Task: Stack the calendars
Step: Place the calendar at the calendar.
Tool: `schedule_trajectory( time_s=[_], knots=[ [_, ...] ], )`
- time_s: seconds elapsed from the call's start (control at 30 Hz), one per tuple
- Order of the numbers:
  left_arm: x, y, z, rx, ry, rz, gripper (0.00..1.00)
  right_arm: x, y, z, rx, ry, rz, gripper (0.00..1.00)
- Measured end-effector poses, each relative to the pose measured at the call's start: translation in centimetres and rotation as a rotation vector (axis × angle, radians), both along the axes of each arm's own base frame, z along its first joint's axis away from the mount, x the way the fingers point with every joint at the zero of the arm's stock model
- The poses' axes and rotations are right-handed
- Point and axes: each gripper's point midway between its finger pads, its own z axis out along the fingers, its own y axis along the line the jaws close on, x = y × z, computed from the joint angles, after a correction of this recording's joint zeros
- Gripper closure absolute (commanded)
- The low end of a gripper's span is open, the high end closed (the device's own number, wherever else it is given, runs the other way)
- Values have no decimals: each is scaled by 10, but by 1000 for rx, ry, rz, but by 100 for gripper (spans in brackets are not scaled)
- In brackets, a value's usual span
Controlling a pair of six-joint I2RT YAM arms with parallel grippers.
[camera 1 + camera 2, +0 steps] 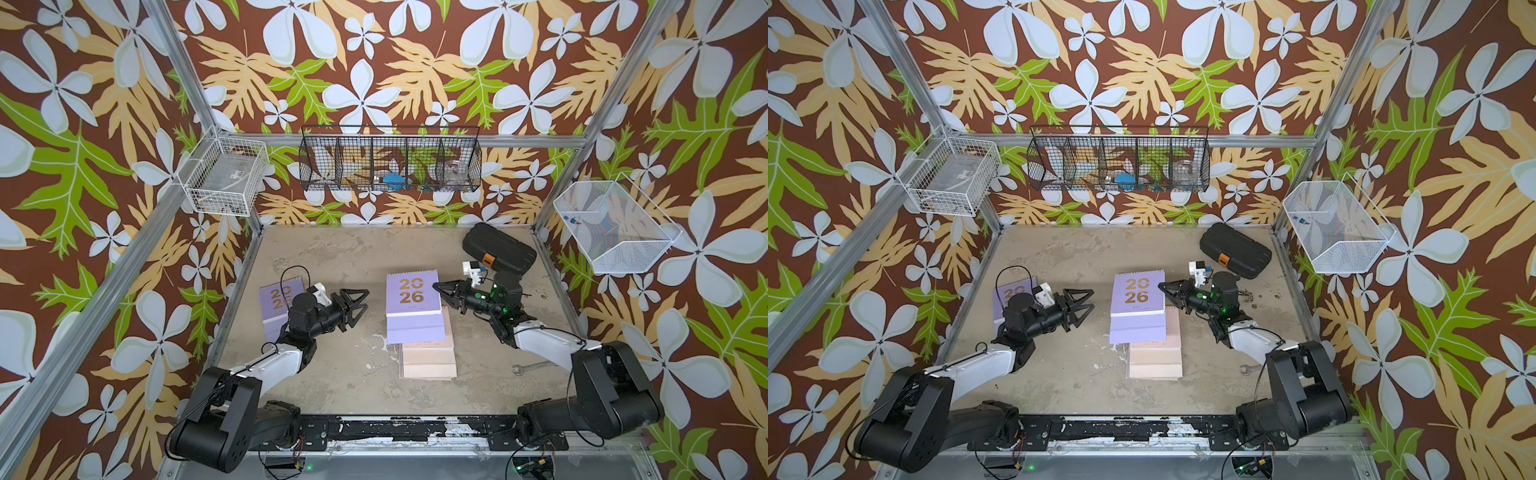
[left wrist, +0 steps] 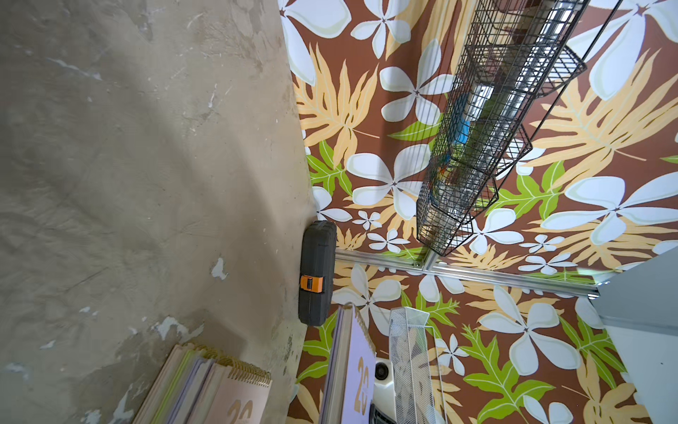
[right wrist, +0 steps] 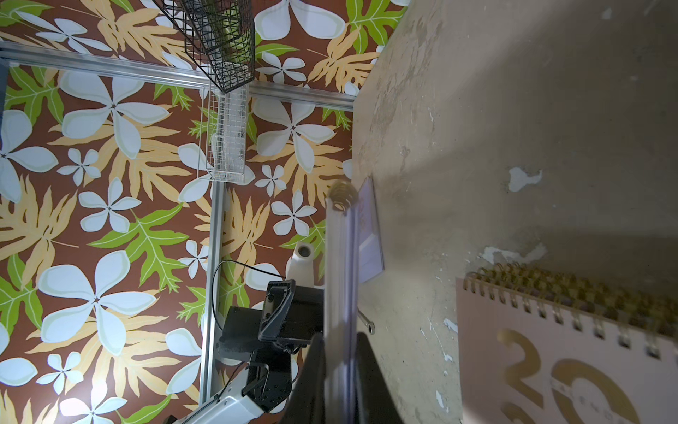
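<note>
In a top view, my right gripper (image 1: 435, 286) pinches the lilac calendar (image 1: 411, 296) by one side edge above the stack (image 1: 428, 360), so it could swing or slip. The left gripper (image 1: 366, 299) hangs open and empty.

Left wrist: the stack (image 2: 190, 385) looks uneven and could topple.

Right wrist: the lilac calendar (image 3: 339, 293) hangs edge-on, offset from the pink calendar (image 3: 550, 348), so it may land askew.

Left arm (image 1: 278, 361) and right arm (image 1: 548, 343): black joint housings, 1 white link each, white camera block at wrist. Left claw (image 1: 366, 299): 2 black triangular open-frame fingers (image 1: 345, 296). Thin black cable (image 1: 293, 267) loops over left wrist; green lights (image 1: 505, 309) on right arm.
</note>
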Motion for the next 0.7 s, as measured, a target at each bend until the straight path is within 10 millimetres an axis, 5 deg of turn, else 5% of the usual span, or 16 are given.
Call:
schedule_trajectory(
  time_s=[0.37, 0.7],
  knots=[
    [-40, -16, -37, 51, 76, -50, 38, -48, -42, -33, -74, 5, -15, 94],
    [-58, -41, -60, 98, 120, -116, 38, -60, -43, -49, -127, -31, 28, 94]
  ],
)
